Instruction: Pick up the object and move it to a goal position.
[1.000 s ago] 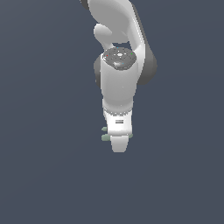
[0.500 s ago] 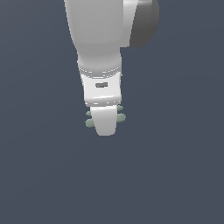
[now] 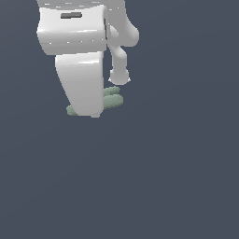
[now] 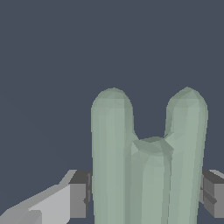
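Between the gripper's (image 4: 144, 194) dark pads (image 4: 79, 192), the object (image 4: 146, 162) sits clamped, the jaws closed onto its two sides. Its rounded bars run lengthwise out from the fingers in the wrist view. The exterior view shows the same object (image 3: 112, 100) crosswise under the white gripper (image 3: 86, 112), its green ends poking out on both the left and right of that view, held up against plain grey with no surface visible. No goal marker shows, so the carry direction cannot be judged.
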